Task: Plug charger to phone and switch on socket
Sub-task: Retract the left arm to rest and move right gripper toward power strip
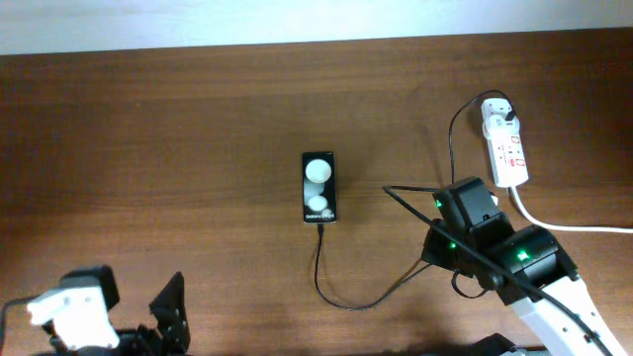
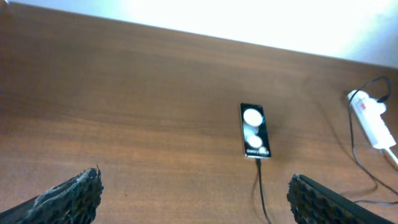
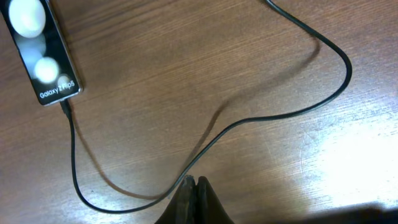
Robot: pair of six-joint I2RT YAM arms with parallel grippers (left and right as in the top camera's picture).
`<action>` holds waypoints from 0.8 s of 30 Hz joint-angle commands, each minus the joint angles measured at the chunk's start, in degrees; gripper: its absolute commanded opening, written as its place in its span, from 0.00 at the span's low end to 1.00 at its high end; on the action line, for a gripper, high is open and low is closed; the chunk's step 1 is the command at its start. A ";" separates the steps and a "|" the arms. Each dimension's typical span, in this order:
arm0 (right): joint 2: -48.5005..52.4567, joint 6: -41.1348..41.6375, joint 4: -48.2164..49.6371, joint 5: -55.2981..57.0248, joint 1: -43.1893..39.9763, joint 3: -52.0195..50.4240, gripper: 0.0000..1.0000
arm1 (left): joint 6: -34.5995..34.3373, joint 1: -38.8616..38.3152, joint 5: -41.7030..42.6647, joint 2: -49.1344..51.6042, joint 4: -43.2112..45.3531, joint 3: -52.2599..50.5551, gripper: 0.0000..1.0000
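Note:
The black phone [image 1: 319, 187] lies flat mid-table, two white blobs on its face. It also shows in the left wrist view [image 2: 254, 129] and the right wrist view [image 3: 40, 53]. The charger's thin black cable [image 1: 341, 302] has its tip at the phone's near edge [image 3: 65, 107], loops right, and runs up to the white adapter [image 1: 497, 117] in the socket strip [image 1: 508, 156]. My right gripper [image 3: 194, 182] is shut on nothing, hovering beside the cable loop [image 3: 205, 146]. My left gripper [image 2: 193, 186] is open and empty at the near left.
The strip's thick white cord [image 1: 569, 226] runs off to the right behind my right arm [image 1: 514, 259]. The strip also shows at the right edge of the left wrist view [image 2: 372, 121]. The table's far edge [image 1: 297, 44] meets a pale wall.

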 commanded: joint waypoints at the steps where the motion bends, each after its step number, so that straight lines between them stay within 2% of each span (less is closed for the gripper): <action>1: -0.04 -0.17 -0.44 -0.11 -0.24 0.02 0.04 | 0.68 0.13 -0.83 -5.60 -0.11 0.20 0.99; 3: -0.04 -0.15 -0.72 -0.13 -0.24 -0.04 0.04 | 0.68 0.81 -0.83 -7.23 -0.39 0.22 0.99; 8: -0.04 -0.15 -2.03 -0.15 -0.24 -0.09 0.04 | -0.70 9.64 -0.66 -9.92 -12.68 0.17 0.99; 13: -0.04 -0.15 -2.45 -0.15 -0.24 -0.09 0.04 | -0.66 11.02 -0.66 -10.84 -12.66 0.17 0.99; 24: -0.04 -0.15 -4.37 -0.13 -0.20 -0.09 0.04 | -0.63 11.28 -0.66 -21.11 -12.79 0.15 0.99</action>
